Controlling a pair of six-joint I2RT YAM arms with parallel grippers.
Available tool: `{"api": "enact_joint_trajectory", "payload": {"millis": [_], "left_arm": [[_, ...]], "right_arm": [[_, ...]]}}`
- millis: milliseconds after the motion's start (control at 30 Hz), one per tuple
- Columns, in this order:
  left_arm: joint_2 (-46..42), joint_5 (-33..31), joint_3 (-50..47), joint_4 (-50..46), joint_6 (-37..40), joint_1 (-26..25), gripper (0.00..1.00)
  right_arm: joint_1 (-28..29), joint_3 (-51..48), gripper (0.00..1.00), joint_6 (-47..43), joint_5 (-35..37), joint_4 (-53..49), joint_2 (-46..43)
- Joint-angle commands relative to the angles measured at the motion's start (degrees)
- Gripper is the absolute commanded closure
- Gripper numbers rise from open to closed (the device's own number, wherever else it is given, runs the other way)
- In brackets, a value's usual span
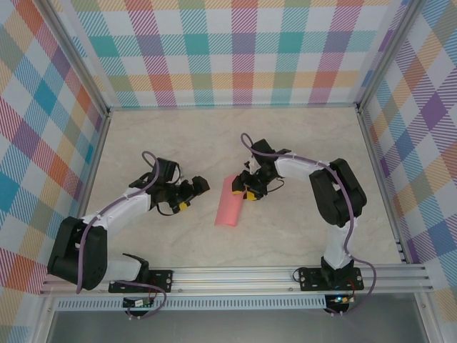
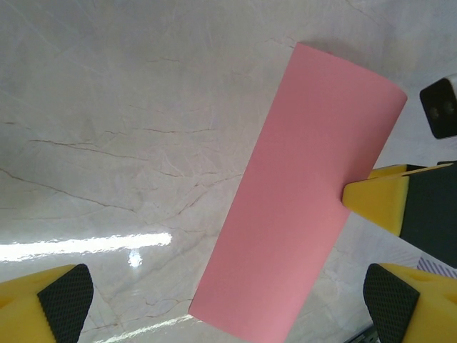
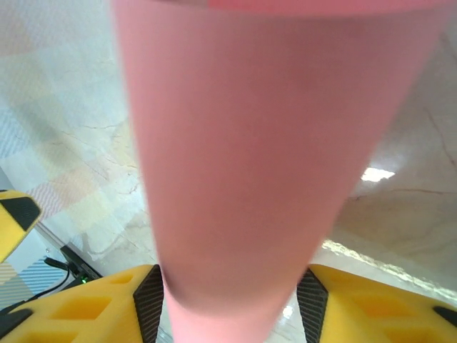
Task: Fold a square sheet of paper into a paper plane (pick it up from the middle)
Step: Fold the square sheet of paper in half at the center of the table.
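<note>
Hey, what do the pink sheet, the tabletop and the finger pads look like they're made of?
Sheet: thin matte paper by its look; it bends in a soft curve.
Table: cream with marble-like veins; the glossy glare suggests polished stone or laminate.
Pads: black and cross-hatched, probably rubber.
</note>
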Motion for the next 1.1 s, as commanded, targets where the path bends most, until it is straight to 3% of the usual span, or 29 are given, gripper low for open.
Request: {"api": "enact_joint_trajectory", "payload": {"millis": [0,200,600,800,1067], "left_arm": [[2.48,1.79,2.6,1.14,0.98,-1.16,0.01],[5.56,1.62,5.57,0.1,2.03,-2.01,0.03],[6.04,0.08,2.81,5.67,-3.58,-3.44,0.04],[8.24,0.67,3.3,6.38,-4.32,-3.63,0.08],[12.2,4.22,4.14,8.4,-3.16,-3.89,0.18]], "right_arm": [[-0.04,-1.86,0.46,2.0,0.22,2.32,-1.78],[-0.06,1.47,0.46,-2.23,0.32,-1.32,1.45],[-0.31,7.84,0.47,-12.37,-3.07,-7.8,5.57],[-0.77,8.79,0.45,-13.03,-4.2,-7.67,6.3],[-1.46,5.68,0.35,-8.91,-0.71,-6.47,3.27]]}}
